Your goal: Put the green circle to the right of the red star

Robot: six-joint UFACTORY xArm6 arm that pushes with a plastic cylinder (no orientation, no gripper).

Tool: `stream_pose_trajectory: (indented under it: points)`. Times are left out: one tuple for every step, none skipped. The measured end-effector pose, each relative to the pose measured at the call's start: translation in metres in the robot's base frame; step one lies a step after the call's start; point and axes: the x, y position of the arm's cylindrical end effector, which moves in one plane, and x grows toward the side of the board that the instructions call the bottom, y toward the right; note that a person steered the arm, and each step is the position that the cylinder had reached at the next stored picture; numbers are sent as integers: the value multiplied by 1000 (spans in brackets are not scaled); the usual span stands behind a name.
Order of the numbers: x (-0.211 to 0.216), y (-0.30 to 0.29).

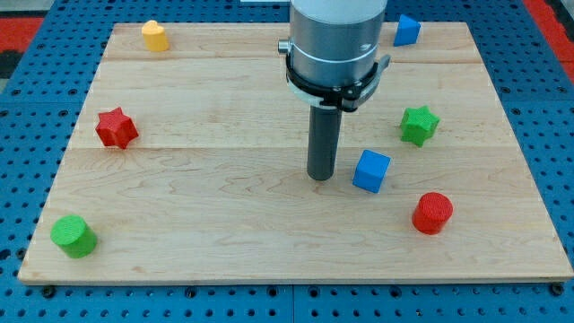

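The green circle point(73, 236), a short cylinder, sits near the bottom left corner of the wooden board point(224, 224). The red star point(116, 128) lies at the view's left, above the green circle. My tip point(321, 175) rests on the board near the middle, far to the right of both, just left of a blue cube point(371, 170) and apart from it.
A red cylinder point(433, 213) lies at the lower right. A green star point(419, 124) sits at the right. A yellow heart-like block point(155, 35) is at the top left. Another blue block point(407, 30) is at the top right, beside the arm's body.
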Motion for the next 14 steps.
stream_pose_trajectory:
  points:
    - [5,60]
    - [5,93]
    - [5,94]
    - [12,28]
    - [72,-43]
    - [104,-148]
    - [136,-216]
    - [130,-272]
    - [91,-307]
    - [73,-295]
    - [39,-294]
    - [10,-313]
    - [8,-315]
    - [8,-261]
